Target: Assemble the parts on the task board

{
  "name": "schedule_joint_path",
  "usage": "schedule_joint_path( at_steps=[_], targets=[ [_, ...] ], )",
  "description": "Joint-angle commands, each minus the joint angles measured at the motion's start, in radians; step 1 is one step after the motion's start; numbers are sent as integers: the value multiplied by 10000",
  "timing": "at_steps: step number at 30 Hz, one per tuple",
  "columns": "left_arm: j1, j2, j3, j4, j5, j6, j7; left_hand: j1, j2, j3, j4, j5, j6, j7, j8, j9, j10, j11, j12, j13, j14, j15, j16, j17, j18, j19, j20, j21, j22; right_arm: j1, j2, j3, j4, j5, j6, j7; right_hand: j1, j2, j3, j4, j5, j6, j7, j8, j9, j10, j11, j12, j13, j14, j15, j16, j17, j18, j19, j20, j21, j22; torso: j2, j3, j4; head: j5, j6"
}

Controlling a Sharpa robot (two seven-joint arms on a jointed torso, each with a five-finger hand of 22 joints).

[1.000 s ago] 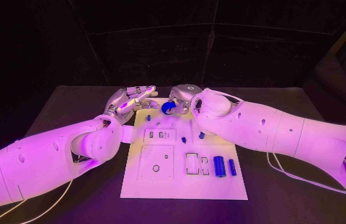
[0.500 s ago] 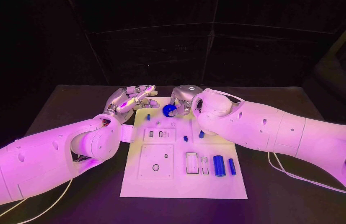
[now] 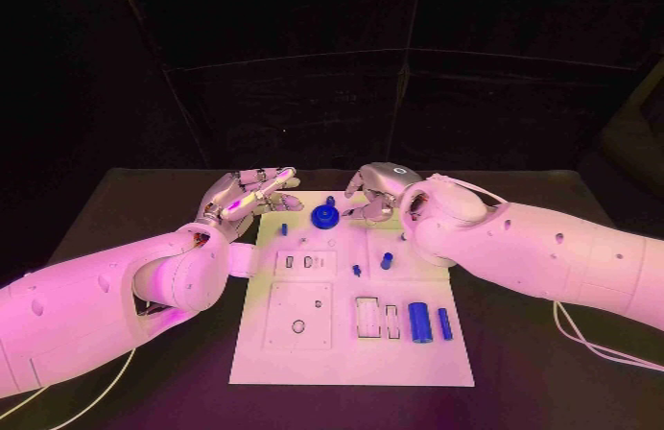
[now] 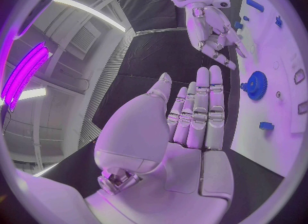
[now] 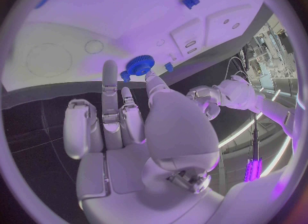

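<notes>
Task board: white plate lying flat in the lower middle of the head view, on the black table; its far end reaches up between the two hands.
Blue gear: toothed round part standing on the board's upper end, in the centre of the head view, just left of the right hand; no finger is closed round it. In the right wrist view a fingertip lies right at its rim, though I cannot tell if they touch.
Recessed slots, lower right of board: a rectangular pocket outlined in the plate, with a narrower one beside it; whether anything sits inside them I cannot tell.
Blue cylinder: thick part lying flat just right of those slots, with a thinner blue bar beside it.
Small blue pieces: one peg to the right of mid-board, a tiny one near the middle, another toward the upper left edge.
Left hand: upper left of the board, fingers straight and spread, holding nothing.
Right hand: upper right of the board, fingers loosely extended toward the gear, gripping nothing.
</notes>
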Motion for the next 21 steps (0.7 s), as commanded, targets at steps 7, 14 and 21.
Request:
schedule_joint_path(
  at_steps=[7, 14, 21],
  targets=[
    [58, -20, 10, -180, -47, 176, 75, 20, 96, -5, -63, 38, 49, -9, -62, -1, -1, -1, -43, -8, -67, -4, -93, 38, 30, -38, 20, 34, 8, 131, -2068, 3, 1407, 5162, -604, 2826, 1162, -8, 727, -565, 191, 356, -94, 186, -8, -3370, -118, -6747, -5619, 215, -119, -58, 30, 924, -2812, -120, -3389, -5572, -130, 47, -200, -25, 106],
    [65, 132, 7, -454, -47, 294, 52, -2, 110, -8, -92, 38, 89, -13, -70, 1, 53, 0, -47, -5, -177, 15, -188, 77, 24, -136, 35, 3, -6, 165, -3110, 1, 1742, 6173, 22, 3699, 1629, -285, 1793, -778, 125, 722, -98, 96, -32, -2303, -195, -10306, -8185, 170, -92, -61, 79, 1220, -3695, -176, -5919, -8076, -227, 116, -245, -98, 131],
    [64, 261, 3, -637, -47, 505, -41, -26, 138, -4, -175, 39, 120, 4, -121, -4, 94, 33, -93, -12, -455, 87, -506, 117, 16, -446, 104, -172, -96, 170, -3822, -4, 1669, 5767, -504, 3611, 1056, -1076, 908, -707, 454, 610, -249, 110, 13, -777, -284, -7560, -5901, -57, -120, -229, 3, 927, -1768, -224, -4321, -6139, -275, 181, -255, -150, 113]
  ],
)
